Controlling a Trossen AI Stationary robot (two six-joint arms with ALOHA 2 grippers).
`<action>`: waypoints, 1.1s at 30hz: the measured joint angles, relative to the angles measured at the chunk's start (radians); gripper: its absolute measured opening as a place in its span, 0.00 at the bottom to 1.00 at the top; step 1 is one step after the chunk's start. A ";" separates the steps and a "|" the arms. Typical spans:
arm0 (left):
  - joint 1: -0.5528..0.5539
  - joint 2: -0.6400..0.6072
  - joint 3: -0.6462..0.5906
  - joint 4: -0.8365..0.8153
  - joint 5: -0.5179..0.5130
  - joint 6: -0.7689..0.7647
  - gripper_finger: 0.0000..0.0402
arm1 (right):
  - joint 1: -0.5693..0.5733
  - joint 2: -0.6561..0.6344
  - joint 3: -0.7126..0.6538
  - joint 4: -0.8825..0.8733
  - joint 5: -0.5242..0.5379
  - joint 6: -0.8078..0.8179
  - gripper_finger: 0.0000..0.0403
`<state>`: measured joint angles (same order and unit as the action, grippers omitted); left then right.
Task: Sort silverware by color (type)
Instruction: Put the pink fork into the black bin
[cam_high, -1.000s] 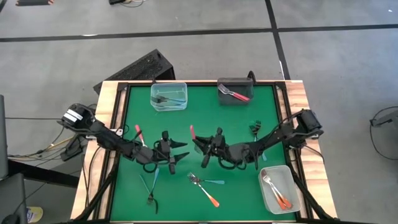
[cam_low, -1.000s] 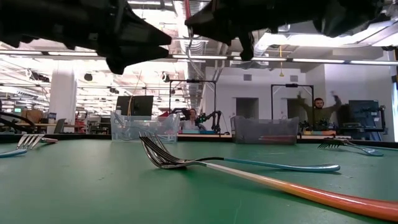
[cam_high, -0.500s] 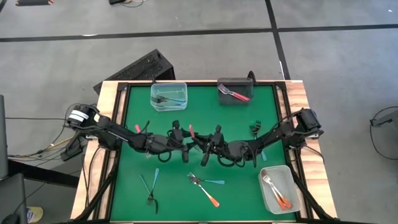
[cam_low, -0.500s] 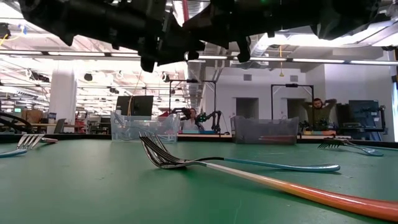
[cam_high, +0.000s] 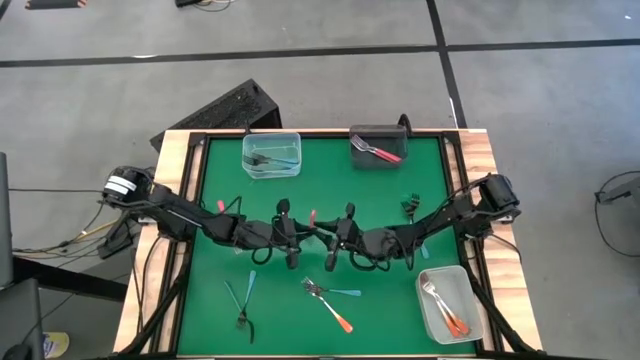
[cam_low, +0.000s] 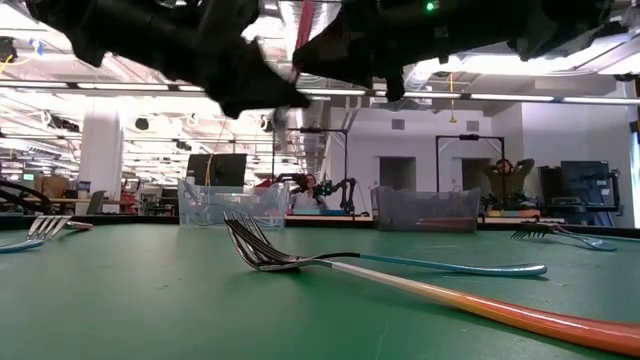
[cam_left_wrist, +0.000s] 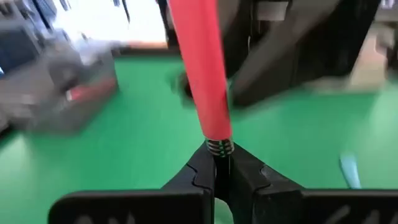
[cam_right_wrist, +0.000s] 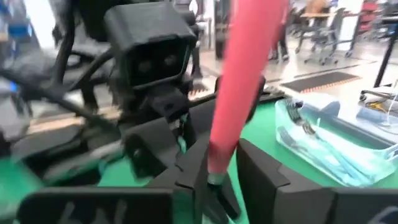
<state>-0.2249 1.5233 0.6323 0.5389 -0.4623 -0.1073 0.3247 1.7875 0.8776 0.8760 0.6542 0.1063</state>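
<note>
1. Your left gripper (cam_left_wrist: 217, 171) is clamped on the red fork (cam_left_wrist: 199, 68), mid-frame in the high view.
2. Your right gripper's (cam_right_wrist: 214, 180) fingers stand apart around that fork.

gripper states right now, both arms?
Left gripper: shut on the red-handled fork, mid-table.
Right gripper: next to the same fork, jaws parted; whether it grips cannot be told.

overhead view straight down, low view level across table, both wrist views close on red-handled fork (cam_left_wrist: 200, 81)
</note>
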 joint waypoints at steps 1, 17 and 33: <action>0.004 -0.019 -0.002 -0.061 0.010 -0.004 0.01 | 0.001 -0.015 0.000 -0.043 -0.011 -0.001 0.28; 0.180 -0.144 -0.005 -0.449 0.489 -0.328 0.00 | 0.020 -0.066 0.171 -0.643 -0.049 -0.479 0.48; 0.172 -0.151 -0.003 -0.354 0.622 -0.372 0.00 | 0.037 0.243 0.422 -0.713 0.378 -0.969 0.45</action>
<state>-0.0526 1.3727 0.6289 0.1851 0.1595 -0.4798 0.3618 2.0304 1.2999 0.1633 1.0318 -0.8625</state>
